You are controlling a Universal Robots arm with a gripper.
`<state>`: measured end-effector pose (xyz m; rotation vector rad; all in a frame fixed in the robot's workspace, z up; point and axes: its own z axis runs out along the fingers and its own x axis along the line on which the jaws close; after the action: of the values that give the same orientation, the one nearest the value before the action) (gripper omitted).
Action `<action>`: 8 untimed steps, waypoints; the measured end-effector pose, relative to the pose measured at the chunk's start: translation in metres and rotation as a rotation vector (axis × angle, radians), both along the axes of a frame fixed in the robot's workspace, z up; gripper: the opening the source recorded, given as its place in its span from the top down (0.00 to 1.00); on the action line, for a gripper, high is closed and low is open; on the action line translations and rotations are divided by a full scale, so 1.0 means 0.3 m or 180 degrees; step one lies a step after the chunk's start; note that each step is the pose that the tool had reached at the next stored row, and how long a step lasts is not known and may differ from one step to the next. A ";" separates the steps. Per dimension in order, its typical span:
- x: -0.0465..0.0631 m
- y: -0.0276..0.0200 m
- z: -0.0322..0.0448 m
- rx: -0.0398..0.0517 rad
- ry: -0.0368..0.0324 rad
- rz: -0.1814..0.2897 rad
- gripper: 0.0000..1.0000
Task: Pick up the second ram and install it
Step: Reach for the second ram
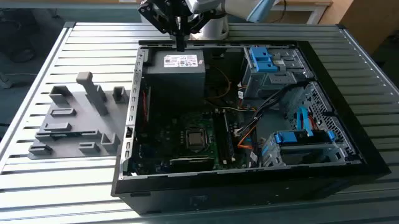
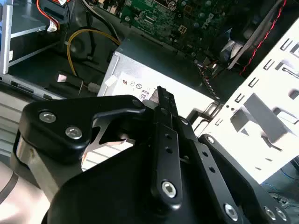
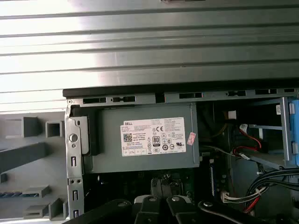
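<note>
My gripper (image 1: pixel 181 46) hangs closed above the power supply (image 1: pixel 181 65) inside the open case (image 1: pixel 249 186) — the second ram (image 1: pixel 65 135), as far as I can tell, lies flat on the grey holder (image 1: pixel 76 122) beside the case.

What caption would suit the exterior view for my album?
Robot hand hovers over the open computer case, above its grey power supply.

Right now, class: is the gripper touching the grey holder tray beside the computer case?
Apart. In the exterior view the gripper hangs over the power supply inside the case; the grey holder tray lies outside it, at the exterior view's left.
</note>
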<state>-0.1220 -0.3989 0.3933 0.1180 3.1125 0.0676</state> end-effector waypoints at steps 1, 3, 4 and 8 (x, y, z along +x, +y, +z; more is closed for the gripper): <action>0.000 0.000 0.000 0.0000 0.0000 0.0000 0.89; 0.000 0.000 0.000 0.0000 0.0000 0.0000 0.89; -0.001 0.000 0.000 0.0000 0.0000 0.0000 0.89; -0.003 0.000 0.000 0.0000 0.0000 0.0000 0.89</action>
<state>-0.1229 -0.3989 0.3933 0.1180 3.1125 0.0676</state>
